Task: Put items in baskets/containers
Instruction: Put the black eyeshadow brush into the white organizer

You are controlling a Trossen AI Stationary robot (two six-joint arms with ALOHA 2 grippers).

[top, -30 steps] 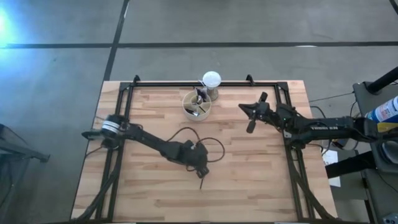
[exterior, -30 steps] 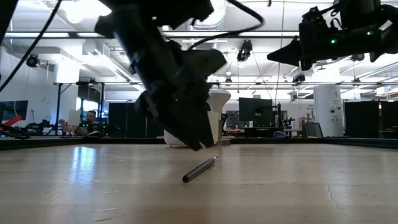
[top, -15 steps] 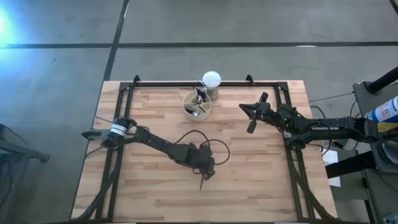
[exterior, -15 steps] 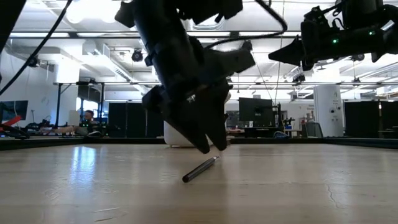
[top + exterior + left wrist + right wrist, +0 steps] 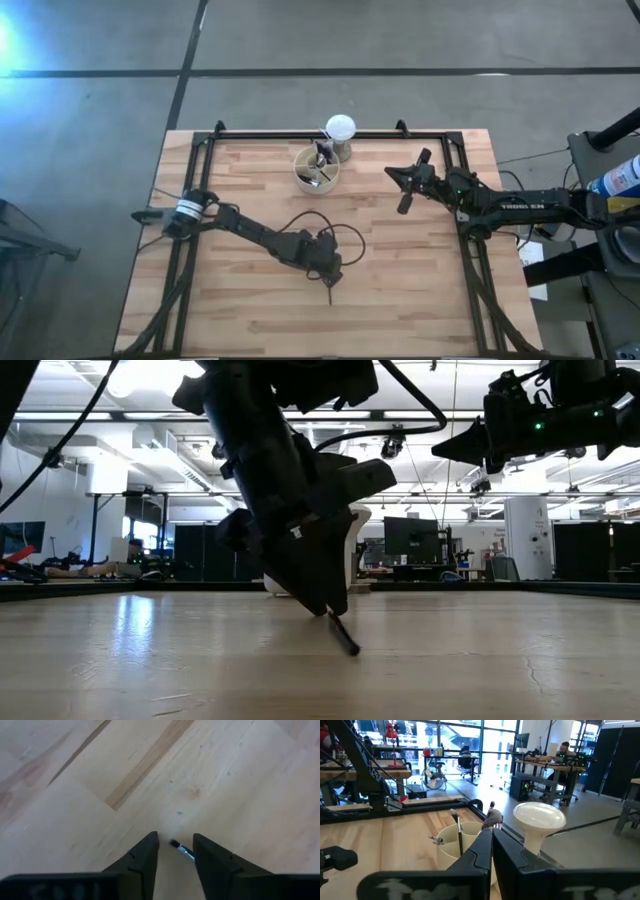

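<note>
We see the left gripper [image 5: 176, 851] at six o'clock on the pale wooden table [image 5: 400, 290], fingers slightly parted astride a thin dark-handled makeup brush [image 5: 343, 633]; whether they grip it, we cannot tell. At two o'clock the right gripper [image 5: 396, 173] hovers closed and empty beside the round cream cup organiser [image 5: 316, 170].

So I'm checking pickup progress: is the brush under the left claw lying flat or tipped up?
Lying flat. The low view shows the brush lying on the table, its far end at the left claw.

Your left arm reaches low over the desk's middle, its pincer [image 5: 331, 283] pointing down with fingers [image 5: 142, 860] parted. Your right pincer [image 5: 403, 203] hangs raised, fingers pressed together.
</note>
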